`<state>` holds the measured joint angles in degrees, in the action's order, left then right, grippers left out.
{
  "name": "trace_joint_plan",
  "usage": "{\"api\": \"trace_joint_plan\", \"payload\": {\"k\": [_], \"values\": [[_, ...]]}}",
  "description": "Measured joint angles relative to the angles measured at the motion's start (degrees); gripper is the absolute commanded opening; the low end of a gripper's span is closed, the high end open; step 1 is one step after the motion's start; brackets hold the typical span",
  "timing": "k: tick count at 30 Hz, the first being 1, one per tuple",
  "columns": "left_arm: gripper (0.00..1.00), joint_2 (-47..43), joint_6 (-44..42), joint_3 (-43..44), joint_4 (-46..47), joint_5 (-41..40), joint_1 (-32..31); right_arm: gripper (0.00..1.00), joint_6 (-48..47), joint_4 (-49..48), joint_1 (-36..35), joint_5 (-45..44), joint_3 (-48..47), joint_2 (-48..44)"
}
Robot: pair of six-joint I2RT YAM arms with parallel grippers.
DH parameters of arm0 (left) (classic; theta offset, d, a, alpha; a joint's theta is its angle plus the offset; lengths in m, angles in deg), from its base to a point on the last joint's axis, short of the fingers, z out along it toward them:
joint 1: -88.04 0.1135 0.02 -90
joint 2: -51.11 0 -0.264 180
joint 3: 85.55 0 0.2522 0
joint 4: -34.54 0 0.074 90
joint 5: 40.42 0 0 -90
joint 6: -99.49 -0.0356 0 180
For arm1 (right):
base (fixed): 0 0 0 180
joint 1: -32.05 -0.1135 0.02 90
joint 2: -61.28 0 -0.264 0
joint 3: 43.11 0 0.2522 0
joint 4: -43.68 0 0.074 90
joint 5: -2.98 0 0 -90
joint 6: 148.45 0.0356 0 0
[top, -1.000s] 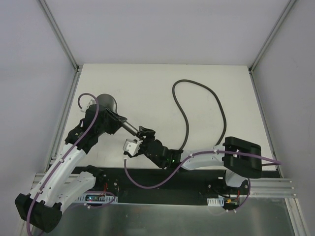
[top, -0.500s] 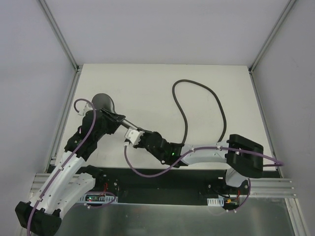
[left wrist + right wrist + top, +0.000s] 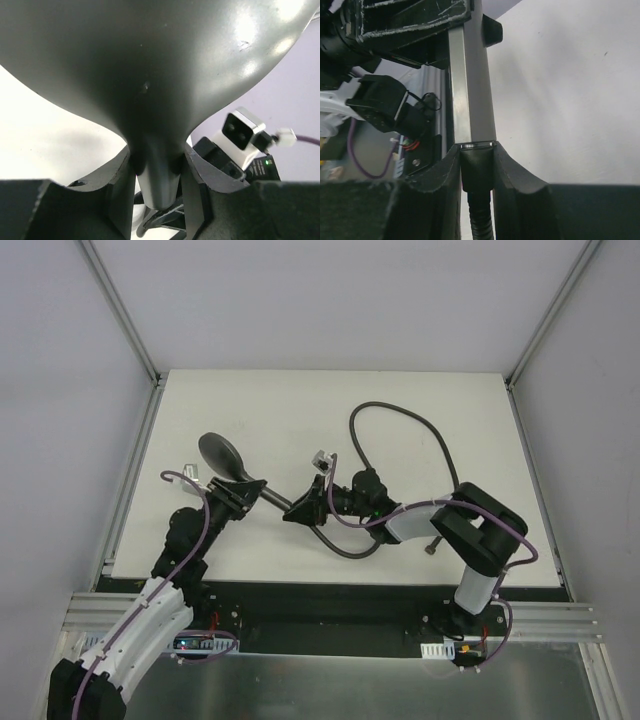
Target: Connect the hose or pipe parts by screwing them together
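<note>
Rolling round from the lower middle a moment ago, the right hand [image 3: 299,509] is now sitting at centre frame, clamping the end fitting [image 3: 476,167] of the hose [image 3: 385,405] against the tip of the handle [image 3: 470,90]. The left hand [image 3: 248,492] is gripping the neck of the shower head [image 3: 221,451], centre left. The hose is looping across the upper right of the surface [image 3: 250,400].
</note>
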<state>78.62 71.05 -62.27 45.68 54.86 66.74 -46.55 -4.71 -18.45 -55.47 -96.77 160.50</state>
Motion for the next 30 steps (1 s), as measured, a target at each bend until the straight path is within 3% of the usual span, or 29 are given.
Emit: {"api": "trace_joint_plan", "payload": {"k": [3,4,5,7,8,14,18,22,30], "values": [[0.0,1.2,-0.9,-0.9,1.9,0.7,0.0,0.35,7.5,-4.6,1.6,4.9,0.1,3.3],[0.0,1.4,-0.9,-0.9,1.9,0.8,0.0,0.54,8.6,-5.4,1.7,5.2,0.4,3.6],[0.0,1.4,-0.7,-0.7,1.2,0.9,-0.1,0.66,9.6,-6.2,1.8,5.1,0.9,3.6],[0.0,1.4,-1.1,1.1,-3.4,1.1,-0.3,0.92,10.4,-7.6,2.0,3.2,2.4,3.2],[0.0,1.9,-1.3,3.3,-7.8,0.9,-0.5,0.99,9.9,-7.9,2.3,2.1,3.3,2.5],[0.0,4.4,-1.4,15.2,-24.0,-3.9,-0.8,0.97,-4.9,-1.0,0.0,-10.0,7.8,-9.4],[0.0,8.0,-0.7,23.2,-33.9,-7.6,-0.8,0.96,-24.8,8.3,-11.4,-26.7,6.4,-17.1],[0.0,13.2,0.1,29.6,-42.2,-9.8,-0.8,0.85,-42.4,11.9,-21.4,-41.0,4.5,-17.2],[0.0,15.7,2.9,33.6,-51.9,-10.8,-0.8,0.71,-62.1,14.9,-27.9,-56.3,-1.9,-9.2]]}}
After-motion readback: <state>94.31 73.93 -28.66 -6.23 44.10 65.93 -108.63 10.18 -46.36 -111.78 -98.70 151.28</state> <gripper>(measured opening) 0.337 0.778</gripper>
